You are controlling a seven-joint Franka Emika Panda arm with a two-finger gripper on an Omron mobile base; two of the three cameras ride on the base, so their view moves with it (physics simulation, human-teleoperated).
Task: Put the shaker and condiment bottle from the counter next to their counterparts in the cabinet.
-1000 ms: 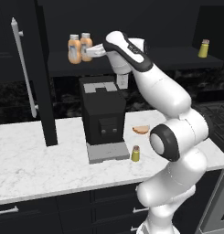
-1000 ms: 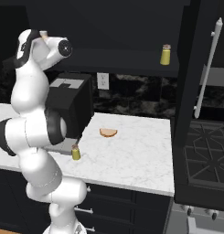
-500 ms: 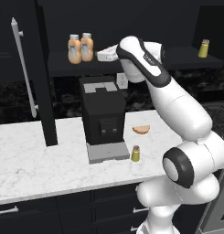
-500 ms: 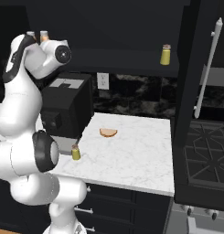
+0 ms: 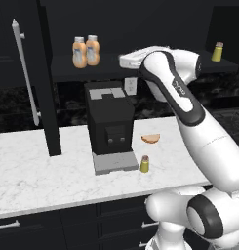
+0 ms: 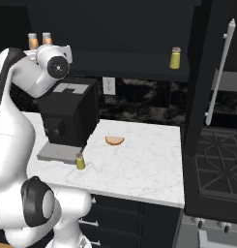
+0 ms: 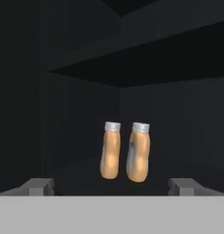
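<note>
Currently the jaws [image 7: 111, 185] stand apart and empty, aimed into the cabinet [image 5: 140, 29] at two orange bottles, the condiment bottle [image 7: 138, 151] and its counterpart [image 7: 110, 150], upright and just beside each other on the shelf [image 5: 111, 66]. Which of the two came from the surface cannot be told. The shaker [image 5: 145, 164] stands upright on the surface [image 5: 43, 176], near edge, just right of the coffee machine [image 5: 109, 124], well below the jaws. Its counterpart [image 5: 217, 52] stands far right on the shelf. Judgement: the next move calls for descent, long axis vertical.
</note>
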